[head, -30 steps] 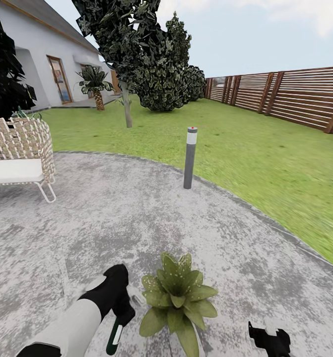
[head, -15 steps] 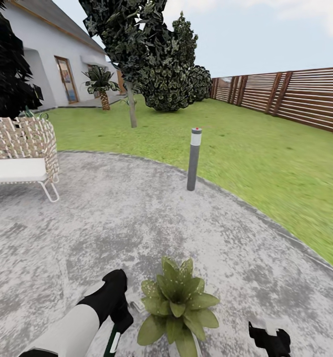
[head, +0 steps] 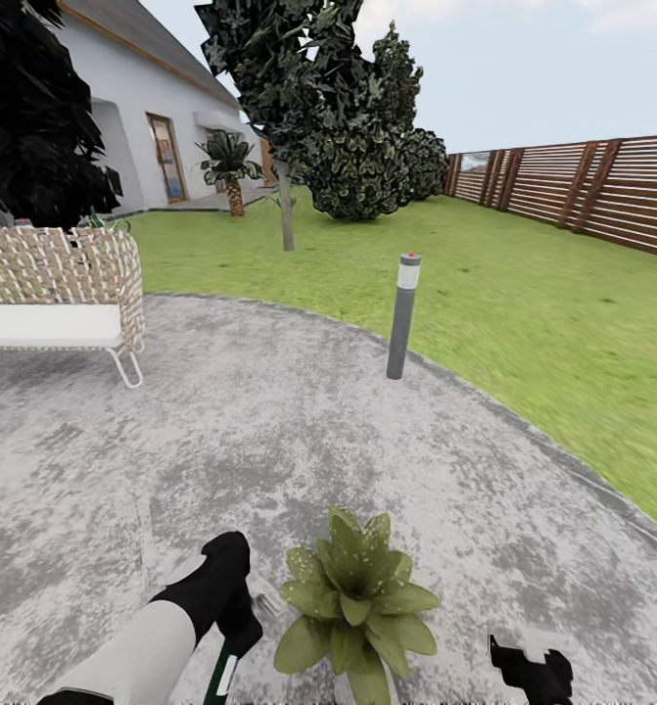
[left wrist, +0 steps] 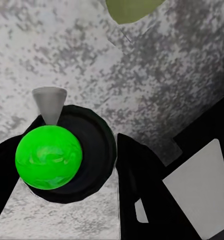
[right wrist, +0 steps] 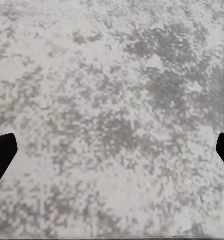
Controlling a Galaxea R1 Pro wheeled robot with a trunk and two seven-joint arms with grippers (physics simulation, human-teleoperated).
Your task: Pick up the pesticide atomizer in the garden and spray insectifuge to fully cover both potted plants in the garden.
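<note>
Garden lot: round grey stone patio (head: 269, 431) bordered by lawn (head: 524, 294), brown slatted fence (head: 602, 186) along the far right, white house (head: 142, 117) and dark trees (head: 318, 108) behind. Item: wicker chair (head: 59, 294) with white cushion, standing at the patio's left edge. Item: grey lamp post (head: 402, 315), upright at the patio's far rim where stone meets grass. Item: one potted plant (head: 352, 602), a low speckled green rosette, on the stone near the patio's near edge, between the two arms. Item: left gripper (head: 232, 627), closed around the dark green spray bottle (head: 220, 676), which hangs just left of the plant; in the left wrist view the bottle's bright green cap (left wrist: 48, 157) and grey nozzle (left wrist: 50, 104) sit between the black fingers (left wrist: 139, 180), a leaf tip (left wrist: 132, 9) beyond. Item: right gripper (head: 532, 676), low on the plant's right, spread wide and empty over bare stone. Step judged in hand: bottle already picked up, spraying of this plant beginning or about to. Next move likely calls for turning the nozzle toward the leaves and sweeping across the whole rosette
</note>
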